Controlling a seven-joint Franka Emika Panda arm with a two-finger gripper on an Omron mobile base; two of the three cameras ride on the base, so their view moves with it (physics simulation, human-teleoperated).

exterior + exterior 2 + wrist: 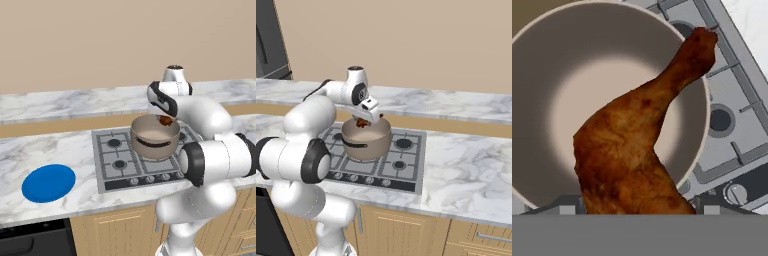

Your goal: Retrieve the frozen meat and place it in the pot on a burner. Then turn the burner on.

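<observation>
Blue plate (48,183) lies beside the stove (116,159).

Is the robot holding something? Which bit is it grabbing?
Yes, the gripper holds the meat by its thick end, over the pot.

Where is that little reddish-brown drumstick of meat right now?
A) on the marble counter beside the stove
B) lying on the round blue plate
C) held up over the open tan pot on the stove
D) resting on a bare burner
C: the reddish-brown drumstick-shaped meat hangs in the robot's gripper above the pale inside of the wide tan-brown metal pot.
</observation>
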